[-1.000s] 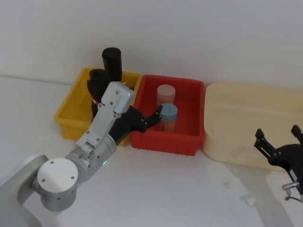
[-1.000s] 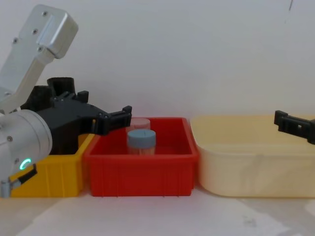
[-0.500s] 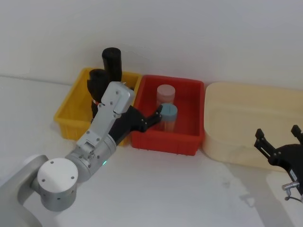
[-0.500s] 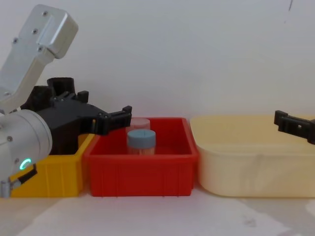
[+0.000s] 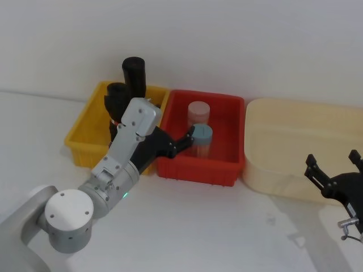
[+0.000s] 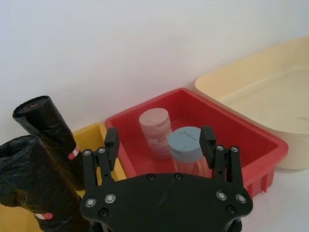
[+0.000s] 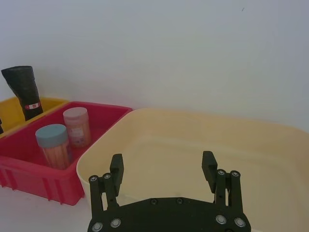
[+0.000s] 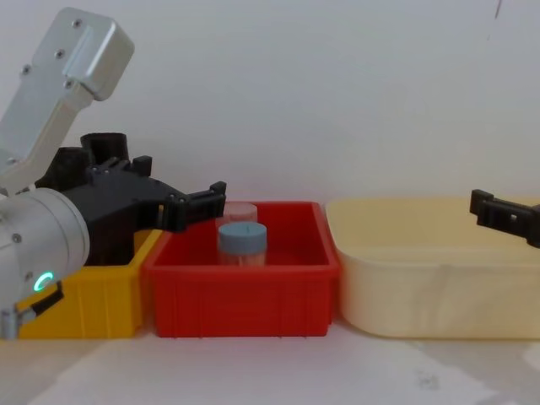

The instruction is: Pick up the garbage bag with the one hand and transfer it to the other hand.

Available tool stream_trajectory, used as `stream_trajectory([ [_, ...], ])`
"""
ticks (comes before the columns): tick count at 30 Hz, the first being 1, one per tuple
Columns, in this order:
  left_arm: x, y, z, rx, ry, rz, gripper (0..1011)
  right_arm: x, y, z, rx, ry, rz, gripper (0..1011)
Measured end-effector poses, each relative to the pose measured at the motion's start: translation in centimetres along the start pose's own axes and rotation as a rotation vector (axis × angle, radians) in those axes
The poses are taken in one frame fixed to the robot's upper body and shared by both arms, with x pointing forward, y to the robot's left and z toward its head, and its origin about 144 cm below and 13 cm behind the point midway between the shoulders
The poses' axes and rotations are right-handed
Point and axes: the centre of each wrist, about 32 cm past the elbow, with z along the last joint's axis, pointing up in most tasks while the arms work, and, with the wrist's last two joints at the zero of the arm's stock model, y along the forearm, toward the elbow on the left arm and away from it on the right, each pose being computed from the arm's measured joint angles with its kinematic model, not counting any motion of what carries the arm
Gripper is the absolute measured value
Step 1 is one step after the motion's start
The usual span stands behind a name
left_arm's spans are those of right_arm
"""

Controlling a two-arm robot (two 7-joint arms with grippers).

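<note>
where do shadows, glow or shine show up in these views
Head view: soft even light, faint patchy shadows on the table near the right gripper. Chest view: the green ring light glows on the left arm. Left wrist view: dull shine on the crinkled garbage bag rolls near the left gripper.

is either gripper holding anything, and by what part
Nothing is held. The left gripper is open by the red bin; the right gripper is open too. Both garbage bag rolls stand in the yellow bin.
</note>
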Motion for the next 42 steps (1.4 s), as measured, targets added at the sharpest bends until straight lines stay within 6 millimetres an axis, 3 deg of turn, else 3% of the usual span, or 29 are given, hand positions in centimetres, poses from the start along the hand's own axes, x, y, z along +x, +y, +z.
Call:
stream_trajectory([
  [42, 0.0, 0.0, 0.0, 0.0, 0.0, 0.0, 1001, 0.0, 0.0, 0.0, 0.0, 0.0, 0.0, 1001],
])
